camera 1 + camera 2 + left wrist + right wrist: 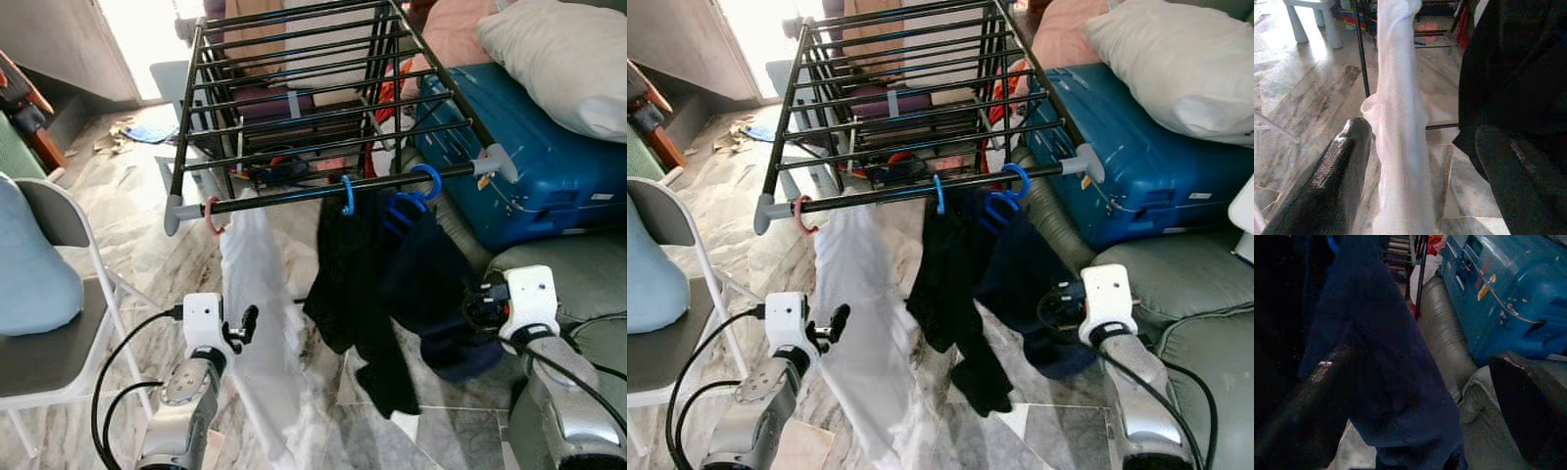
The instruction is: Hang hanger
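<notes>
Hangers, pink [212,215] and blue [347,194], are hanging on the drying rack [294,108]; left pincer [1415,171] and right pincer [1415,401] are hovering open near the clothes.

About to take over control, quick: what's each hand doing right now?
Left hand: open, fingers either side of the hanging white garment, not clamped on it.
Right hand: open, holding nothing, by the dark blue garment.

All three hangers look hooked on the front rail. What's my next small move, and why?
Probably draw both arms back. The pink hanger and two blue hangers sit hooked on the rail, and the left gripper and right gripper are open, holding nothing.
</notes>
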Controlling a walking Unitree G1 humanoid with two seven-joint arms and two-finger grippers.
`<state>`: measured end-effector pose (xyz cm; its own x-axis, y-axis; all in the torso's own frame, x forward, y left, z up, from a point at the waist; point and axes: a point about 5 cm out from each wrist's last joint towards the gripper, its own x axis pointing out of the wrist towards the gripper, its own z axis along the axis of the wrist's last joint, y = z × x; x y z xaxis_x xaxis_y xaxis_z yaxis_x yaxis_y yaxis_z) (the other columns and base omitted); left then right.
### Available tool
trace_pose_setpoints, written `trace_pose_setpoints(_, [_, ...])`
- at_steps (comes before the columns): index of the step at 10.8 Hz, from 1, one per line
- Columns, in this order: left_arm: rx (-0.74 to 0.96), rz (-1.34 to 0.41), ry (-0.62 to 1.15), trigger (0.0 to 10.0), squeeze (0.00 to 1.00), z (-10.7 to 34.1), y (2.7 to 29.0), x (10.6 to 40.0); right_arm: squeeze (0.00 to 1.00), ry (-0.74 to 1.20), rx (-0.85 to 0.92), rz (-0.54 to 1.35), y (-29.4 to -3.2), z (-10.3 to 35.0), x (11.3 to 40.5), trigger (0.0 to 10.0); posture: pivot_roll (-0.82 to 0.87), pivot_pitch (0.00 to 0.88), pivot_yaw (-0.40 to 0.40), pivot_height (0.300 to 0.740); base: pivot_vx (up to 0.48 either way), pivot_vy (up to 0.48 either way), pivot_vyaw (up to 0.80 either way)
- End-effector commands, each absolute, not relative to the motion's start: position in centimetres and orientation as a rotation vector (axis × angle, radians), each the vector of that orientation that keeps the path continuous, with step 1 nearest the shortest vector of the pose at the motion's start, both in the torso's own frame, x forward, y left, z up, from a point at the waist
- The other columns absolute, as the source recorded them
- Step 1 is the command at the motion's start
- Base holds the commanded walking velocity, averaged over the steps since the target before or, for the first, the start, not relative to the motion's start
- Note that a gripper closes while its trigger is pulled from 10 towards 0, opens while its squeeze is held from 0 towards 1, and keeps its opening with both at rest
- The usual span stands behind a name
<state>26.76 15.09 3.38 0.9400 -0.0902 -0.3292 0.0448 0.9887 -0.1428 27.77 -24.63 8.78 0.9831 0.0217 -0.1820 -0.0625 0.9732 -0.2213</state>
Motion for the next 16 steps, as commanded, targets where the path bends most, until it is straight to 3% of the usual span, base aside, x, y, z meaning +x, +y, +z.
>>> trace_pose_setpoints(1, [-0.118,-0.053,0.327,10.0,0.0,3.6,15.5,26.8,0.0,0.168,-0.221,0.071,-24.1,9.2,27.9,10.0,-0.25,0.0,0.107,0.74,0.0,0.0,0.0])
trace_pose_setpoints(13, [-0.119,-0.041,0.322,10.0,0.0,3.6,15.3,27.5,0.0,0.162,-0.22,0.097,-23.9,10.0,28.8,10.0,-0.25,0.0,0.095,0.74,-0.312,0.0,0.0])
trace_pose_setpoints(16, [-0.113,-0.025,0.32,10.0,0.0,3.5,15.9,27.7,0.0,0.143,-0.205,0.128,-22.8,9.9,29.0,10.0,-0.24,0.0,0.095,0.74,-0.317,0.0,0.0])
